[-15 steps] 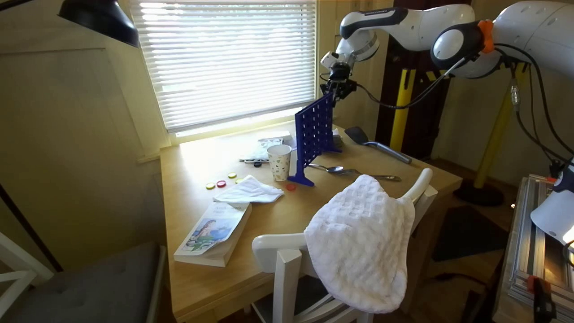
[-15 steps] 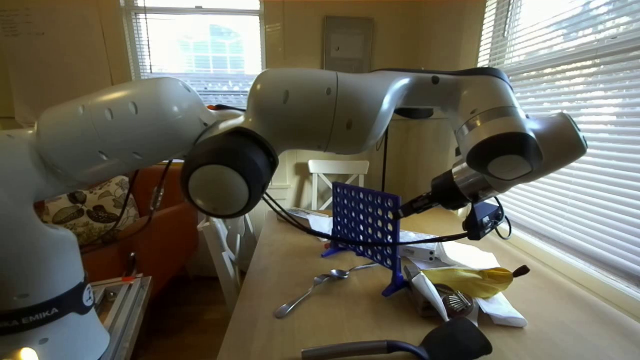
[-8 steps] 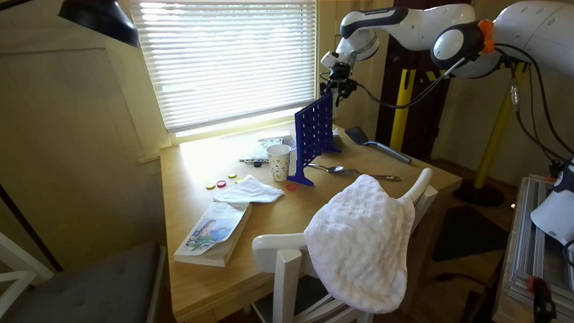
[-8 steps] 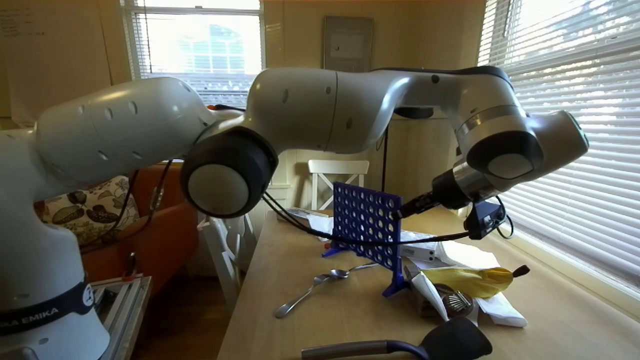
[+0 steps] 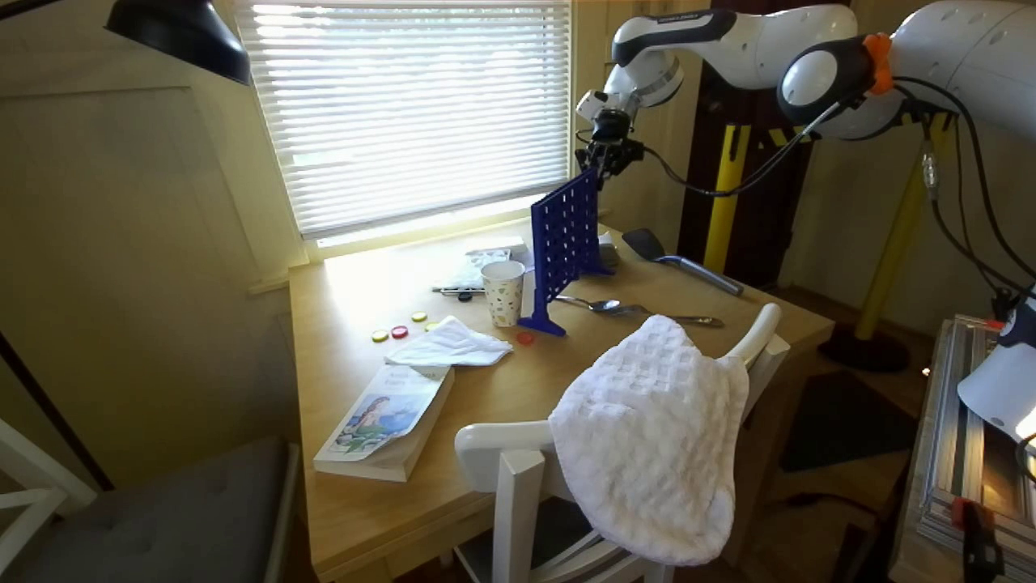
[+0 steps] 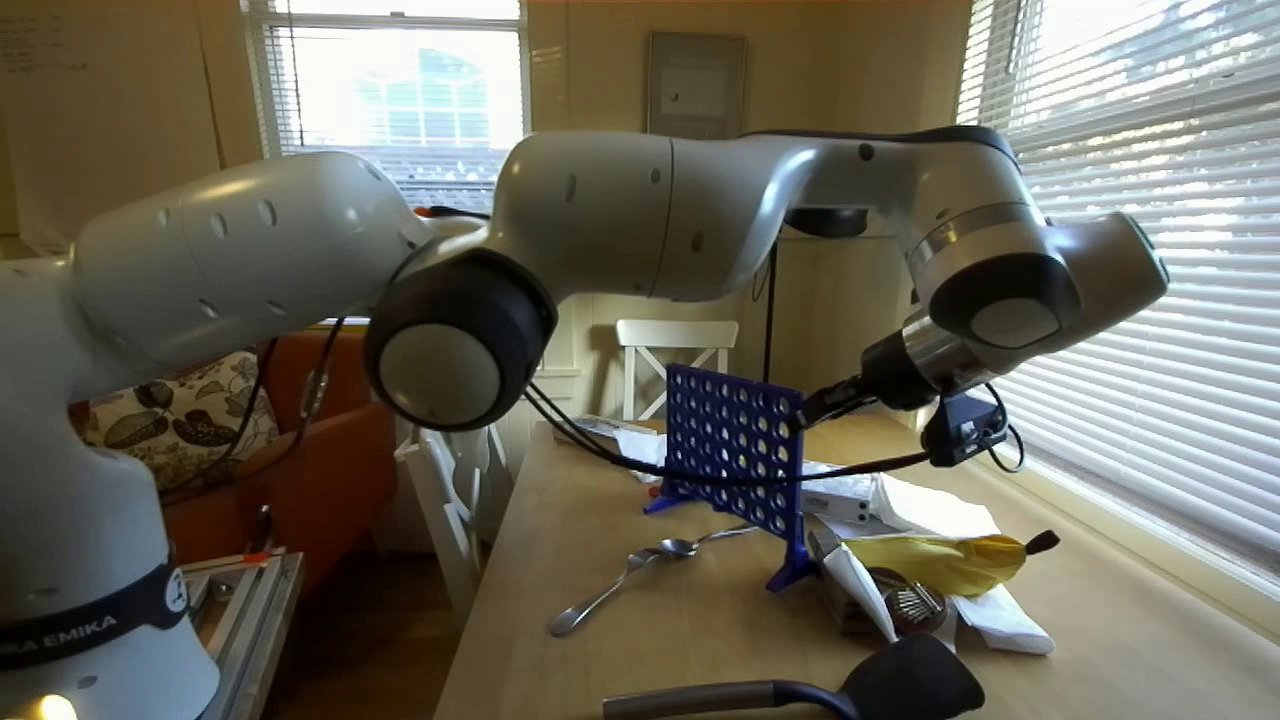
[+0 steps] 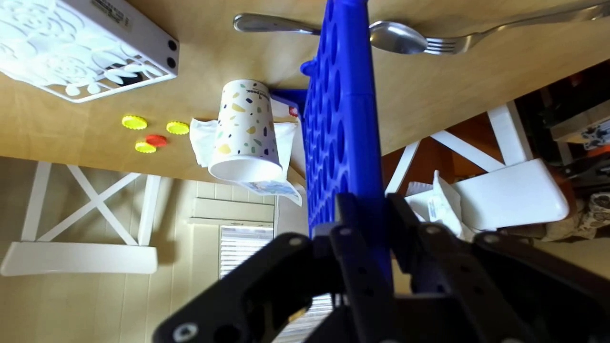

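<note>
Here, jaws clamped on the blue rack [image 7: 352, 114], 1 yellow object [image 6: 935, 563] visible only in an exterior view.

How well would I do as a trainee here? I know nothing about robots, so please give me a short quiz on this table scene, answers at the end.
1. Multiple choice: what is the gripper closed on?
a) the fork
b) the blue rack
c) the spatula

2. True or false: the patterned cup stands upright on the table.

3. Count: how many yellow discs show in the wrist view?

Key
1: b. The jaws stand on either side of one end of it.
2: True.
3: Three, with a red disc close by.
</note>
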